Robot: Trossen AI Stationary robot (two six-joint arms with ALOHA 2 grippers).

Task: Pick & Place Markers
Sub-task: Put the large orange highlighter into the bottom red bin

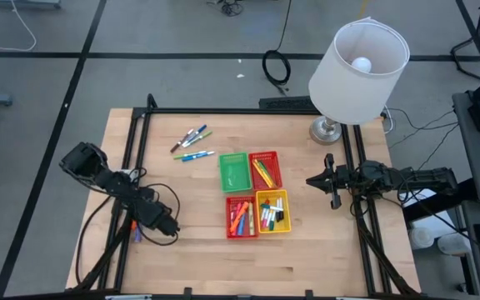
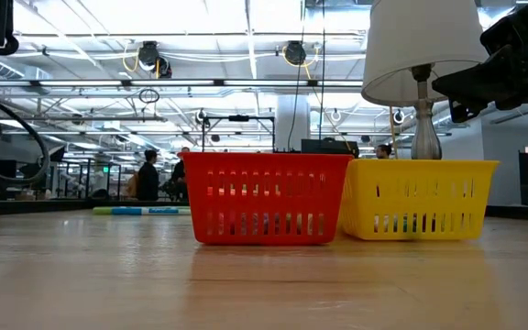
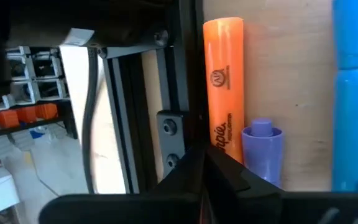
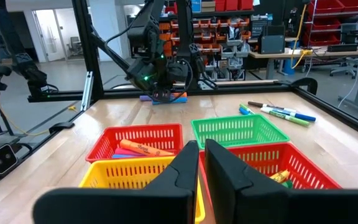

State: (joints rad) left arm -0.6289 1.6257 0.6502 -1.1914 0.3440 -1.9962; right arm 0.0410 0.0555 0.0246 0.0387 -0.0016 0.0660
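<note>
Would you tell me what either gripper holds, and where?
Right gripper: nothing. Left gripper, shut at the orange highlighter, lettered end: hold cannot be told.

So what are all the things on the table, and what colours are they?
Baskets: four, square block mid-table; green empty, red beside it, red and yellow in the row below.
Markers in baskets: several, mixed colours, in three baskets.
Loose markers: about five, blue, green and dark, above-left of the baskets.
Markers at left end effector: orange, purple, blue, by the table's left edge.
Lamp: one, white shade, upper right.
Left end effector: shut, down at those markers.
Right end effector: shut, right of baskets.
</note>
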